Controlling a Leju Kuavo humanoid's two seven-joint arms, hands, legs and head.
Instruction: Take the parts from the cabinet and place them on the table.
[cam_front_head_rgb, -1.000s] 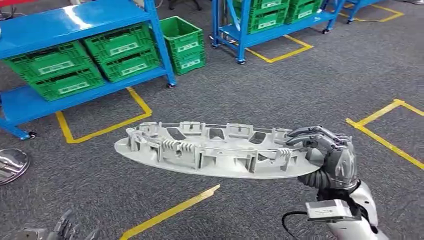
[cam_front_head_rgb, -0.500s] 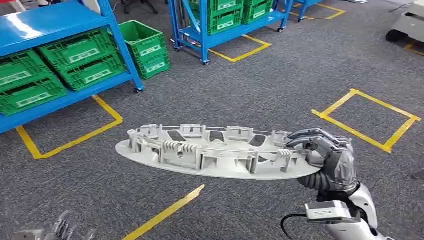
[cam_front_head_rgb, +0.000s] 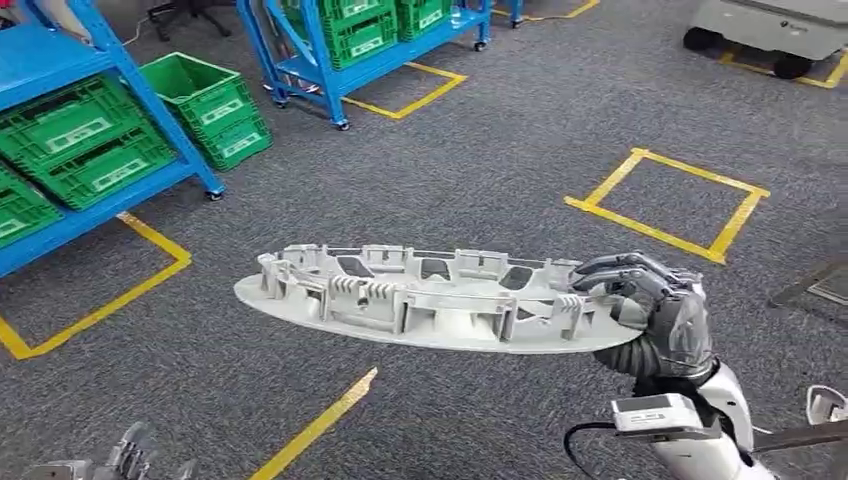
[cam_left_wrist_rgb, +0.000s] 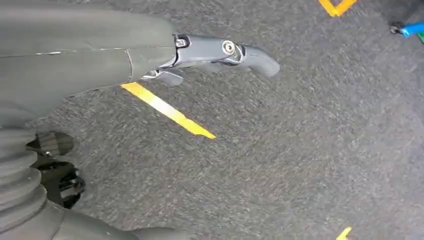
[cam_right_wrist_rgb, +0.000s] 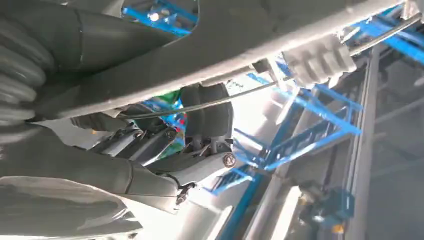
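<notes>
One grey ribbed trim part (cam_front_head_rgb: 430, 300), head view: held flat over the carpet by the right robot hand (cam_front_head_rgb: 655, 310) at one end, long axis running out toward the robot's left. Left robot hand (cam_front_head_rgb: 135, 455) hangs low, farther off. Left wrist view: fingers (cam_left_wrist_rgb: 227, 50) apart, holding nothing. Right wrist view: fingers (cam_right_wrist_rgb: 200, 167) wrapped under the part's edge.

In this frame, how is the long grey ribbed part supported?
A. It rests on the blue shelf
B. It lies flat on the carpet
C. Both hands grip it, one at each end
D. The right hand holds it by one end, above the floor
D: the right hand grips one end of the grey part, which juts out level above the carpet, while the left hand hangs low, apart from it.
</notes>
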